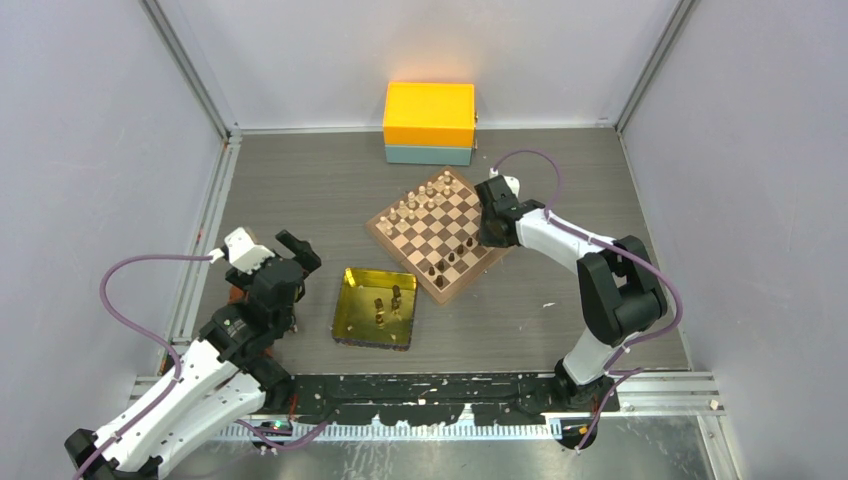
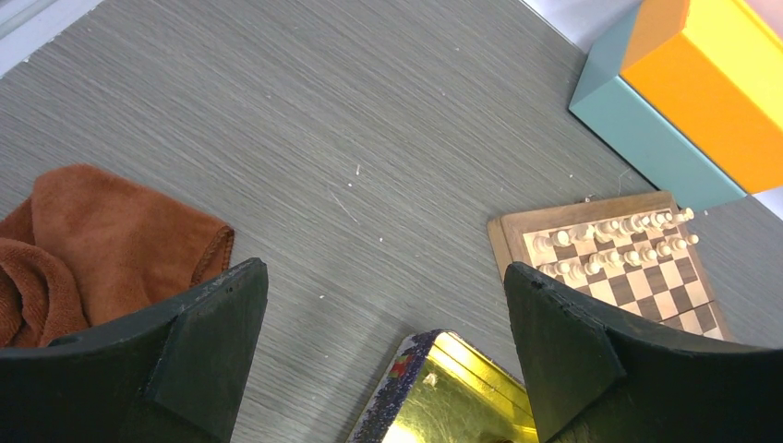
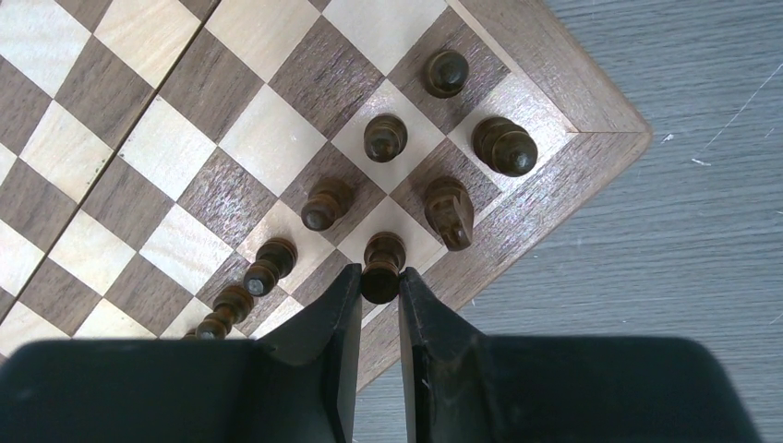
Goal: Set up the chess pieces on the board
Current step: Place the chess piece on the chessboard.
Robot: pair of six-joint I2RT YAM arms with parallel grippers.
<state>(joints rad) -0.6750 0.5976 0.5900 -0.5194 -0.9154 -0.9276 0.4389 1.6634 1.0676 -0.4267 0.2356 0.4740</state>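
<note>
Right claw (image 3: 379, 284): clamped on one dark piece (image 3: 382, 266) in the edge row of the board (image 1: 440, 232), beside its corner.
Right arm: elbow raised, forearm stretched to the board's right side, wrist pointing down.
Left claw (image 2: 386, 305): fingers wide apart, nothing between them, hovering well left of the board.
Left arm: bent low, wrist tilted toward the board.
Dark chess pieces (image 3: 386, 137): several upright on the board's near-corner squares; a few in the gold tray (image 1: 343, 305), just beside that corner.
</note>
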